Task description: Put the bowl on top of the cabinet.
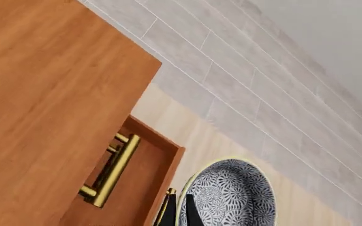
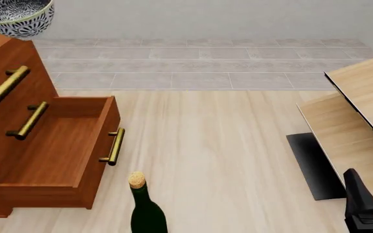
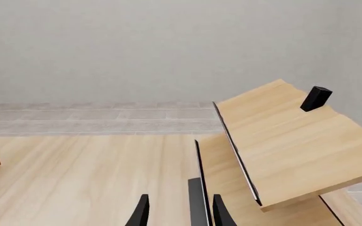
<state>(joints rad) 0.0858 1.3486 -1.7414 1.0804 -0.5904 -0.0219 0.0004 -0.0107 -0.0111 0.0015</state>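
The worktop (image 2: 225, 145) is a pale wood-grain surface that runs back to a band of grey tiles (image 2: 199, 63) and a plain wall. The cabinet (image 2: 18, 141) stands at the left of the front view, reddish-brown, with long brass bar handles (image 2: 6, 85) on its upper drawers; its lowest visible drawer (image 2: 63, 145) is pulled out and shows a bare interior. The left wrist view looks across the cabinet's flat top panel to the open drawer and its handle. The pale-wood furniture (image 2: 358, 121) with a black panel occupies the right side of the front view, well apart from the cabinet. A dark green bottle (image 2: 146, 208) with a cork stands upright on the worktop near the front edge, just beside the open drawer's front corner. The bowl (image 2: 19, 17), white with a dense dark speckled pattern, is raised at the top left of the front view, above the cabinet's top and beyond its right edge; whether it touches the top cannot be told. The left claw (image 1: 179, 212) is clamped on the bowl's rim, one finger outside and one inside. The right claw (image 3: 177, 212) sits low at the right of the front view, beside the pale furniture, fingers spread apart and holding nothing.
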